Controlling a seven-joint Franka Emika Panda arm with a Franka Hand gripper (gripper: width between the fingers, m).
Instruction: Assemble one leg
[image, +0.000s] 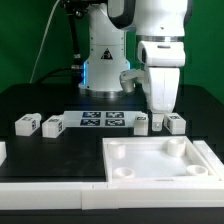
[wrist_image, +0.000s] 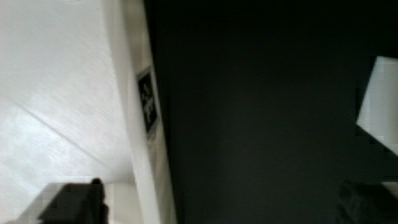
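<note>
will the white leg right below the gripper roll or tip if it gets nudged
The leg looks blocky with flat faces, so it probably slides rather than rolls. It seems rigid plastic, unlikely to flex. Small beside the panel, it is likely light and easily shifted.

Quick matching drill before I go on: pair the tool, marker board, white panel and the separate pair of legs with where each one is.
Things:
1. tool
2. marker board
3. white panel
4. pair of legs

Places:
a. nearest the camera, toward the exterior view's right
b. far toward the exterior view's left
c. hanging low, just beyond the marker board's right end in the exterior view
d. flat, mid-table

Pairs: 1-c, 2-d, 3-a, 4-b
</note>
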